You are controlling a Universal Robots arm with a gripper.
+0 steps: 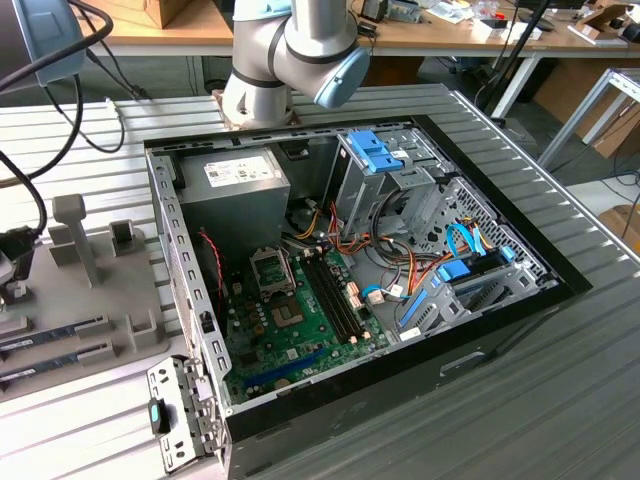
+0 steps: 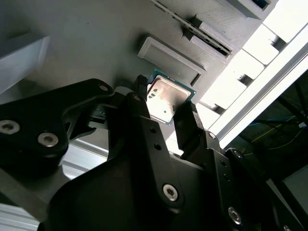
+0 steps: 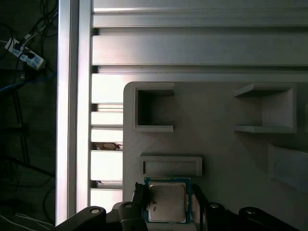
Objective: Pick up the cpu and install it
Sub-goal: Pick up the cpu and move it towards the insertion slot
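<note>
Gripper (image 3: 167, 198) clamped on the cpu (image 3: 167, 204) over a grey tray (image 3: 226, 159).
In the first wrist view, one finger (image 3: 140, 195) met one cpu edge and the other finger the opposite edge. A raised block (image 3: 171, 165) lay just ahead of the fingertips. The cpu was possibly lifted.

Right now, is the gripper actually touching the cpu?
Yes. In both wrist views the gripper straddles the cpu, touching it at two opposite edges.
</note>
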